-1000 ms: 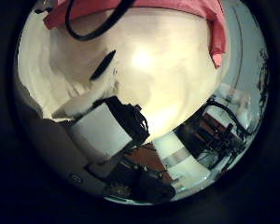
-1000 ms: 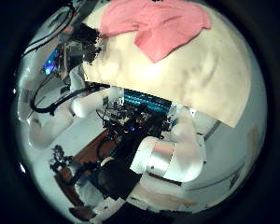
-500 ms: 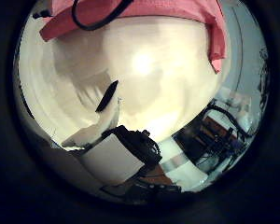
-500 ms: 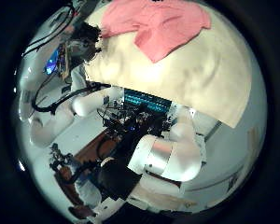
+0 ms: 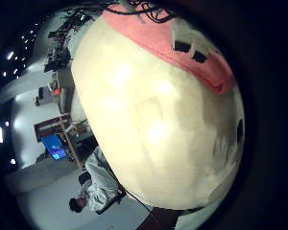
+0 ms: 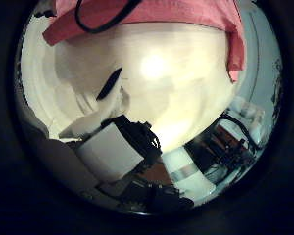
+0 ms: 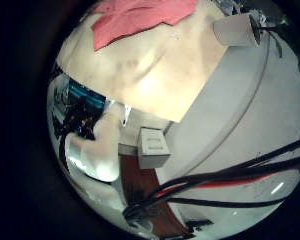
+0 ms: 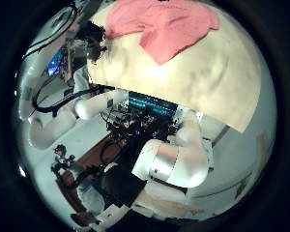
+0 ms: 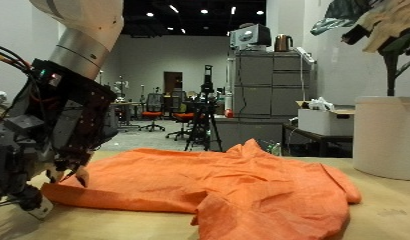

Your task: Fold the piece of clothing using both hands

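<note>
Orange cloth garment point(image 9: 218, 180): soft, light and limp by the look of it, likely to sag, stretch and drag instead of keeping shape. Best pinched at hems or corners, at nine and three o'clock, and lifted evenly. Lies spread on the pale tabletop point(image 9: 378, 215), rumpled, with low ridges and one thicker bunched flap toward five o'clock. Black-and-white robot hand point(image 9: 45, 130) down at the nine o'clock edge, touching or just beside the cloth; cannot tell whether gripping. Right hand well above the table; opening likewise impossible to judge.
</note>
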`<state>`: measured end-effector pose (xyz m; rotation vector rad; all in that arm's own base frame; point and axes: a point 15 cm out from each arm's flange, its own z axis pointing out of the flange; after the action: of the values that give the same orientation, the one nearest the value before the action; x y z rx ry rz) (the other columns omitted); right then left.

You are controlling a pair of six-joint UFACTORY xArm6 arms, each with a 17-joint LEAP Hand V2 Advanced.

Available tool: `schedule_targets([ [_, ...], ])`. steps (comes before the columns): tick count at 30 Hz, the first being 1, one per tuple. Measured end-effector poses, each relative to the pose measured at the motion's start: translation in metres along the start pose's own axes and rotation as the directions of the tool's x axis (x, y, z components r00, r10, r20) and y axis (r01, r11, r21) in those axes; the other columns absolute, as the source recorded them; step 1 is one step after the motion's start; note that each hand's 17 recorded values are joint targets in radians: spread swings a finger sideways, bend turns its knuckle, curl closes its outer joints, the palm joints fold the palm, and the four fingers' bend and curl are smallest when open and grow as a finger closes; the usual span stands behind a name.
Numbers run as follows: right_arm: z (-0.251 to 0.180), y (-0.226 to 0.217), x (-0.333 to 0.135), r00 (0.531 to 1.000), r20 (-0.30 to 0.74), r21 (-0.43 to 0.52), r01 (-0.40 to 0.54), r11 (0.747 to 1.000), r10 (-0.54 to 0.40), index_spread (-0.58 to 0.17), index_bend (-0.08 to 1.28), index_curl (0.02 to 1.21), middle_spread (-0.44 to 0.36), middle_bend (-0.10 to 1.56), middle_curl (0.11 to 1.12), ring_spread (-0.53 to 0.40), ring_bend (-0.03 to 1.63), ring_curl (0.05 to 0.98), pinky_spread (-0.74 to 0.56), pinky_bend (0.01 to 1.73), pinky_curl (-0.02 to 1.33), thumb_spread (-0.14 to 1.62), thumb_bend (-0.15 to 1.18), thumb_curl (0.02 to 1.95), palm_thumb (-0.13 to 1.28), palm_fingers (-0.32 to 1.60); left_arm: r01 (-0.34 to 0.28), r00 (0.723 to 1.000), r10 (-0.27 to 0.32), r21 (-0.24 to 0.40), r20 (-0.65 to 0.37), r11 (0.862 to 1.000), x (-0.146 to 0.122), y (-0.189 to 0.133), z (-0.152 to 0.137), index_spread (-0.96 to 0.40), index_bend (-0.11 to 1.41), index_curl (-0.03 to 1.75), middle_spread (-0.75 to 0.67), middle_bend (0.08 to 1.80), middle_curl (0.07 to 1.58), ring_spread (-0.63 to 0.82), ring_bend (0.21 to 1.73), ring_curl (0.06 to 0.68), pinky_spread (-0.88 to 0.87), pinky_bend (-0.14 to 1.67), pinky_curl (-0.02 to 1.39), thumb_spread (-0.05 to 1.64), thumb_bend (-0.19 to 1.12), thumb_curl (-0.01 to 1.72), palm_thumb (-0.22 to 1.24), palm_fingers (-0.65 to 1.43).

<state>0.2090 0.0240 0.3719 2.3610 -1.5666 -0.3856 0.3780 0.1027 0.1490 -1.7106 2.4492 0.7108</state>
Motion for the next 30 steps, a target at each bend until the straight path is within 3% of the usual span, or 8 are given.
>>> schedule_targets([
  [10, 0.014, -0.008, -0.002, 1.0, 0.001, -0.022, 0.015, 1.0, -0.015, -0.297, 0.18, 0.36, 0.018, 0.19, 0.32, 0.198, 0.2, 0.233, 0.3, 0.2, 0.29, 1.01, -0.02, 0.26, 0.07, 0.31, 0.013, 1.0, -0.013, -0.002, -0.001, 1.0, 0.0, -0.002, -0.002, -0.42, 0.29, 0.41, -0.52, 0.7, 0.56, -0.53, 0.75, 0.284, -0.62, 0.62, 0.33, 1.06, -0.01, 0.32, 0.61, 1.11],
  [17, 0.046, -0.035, -0.014, 0.996, -0.027, -0.013, 0.083, 0.996, -0.083, -0.289, 0.15, 0.33, 0.001, 0.21, 0.33, 0.108, 0.34, 0.266, 0.25, 0.2, 0.28, 1.04, -0.01, 0.27, 0.15, 0.41, 0.002, 1.0, -0.002, -0.016, 0.016, 1.0, 0.002, 0.007, -0.006, -0.55, 0.37, 0.5, -0.57, 0.83, 0.61, -0.59, 0.83, 0.348, -0.74, 0.63, 0.35, 1.11, -0.01, 0.31, 0.65, 1.17],
  [30, 0.089, -0.099, -0.019, 0.989, -0.06, 0.025, 0.137, 0.99, -0.135, -0.29, 0.16, 0.29, -0.103, 0.35, 0.39, -0.137, 0.55, 0.32, 0.0, 0.24, 0.28, 1.04, 0.0, 0.31, 0.41, 0.53, -0.03, 0.998, 0.03, -0.014, 0.053, 0.999, 0.015, 0.025, -0.022, -0.62, 0.39, 0.61, -0.57, 0.96, 0.64, -0.58, 0.92, 0.422, -0.8, 0.69, 0.4, 1.14, -0.02, 0.29, 0.65, 1.15],
])
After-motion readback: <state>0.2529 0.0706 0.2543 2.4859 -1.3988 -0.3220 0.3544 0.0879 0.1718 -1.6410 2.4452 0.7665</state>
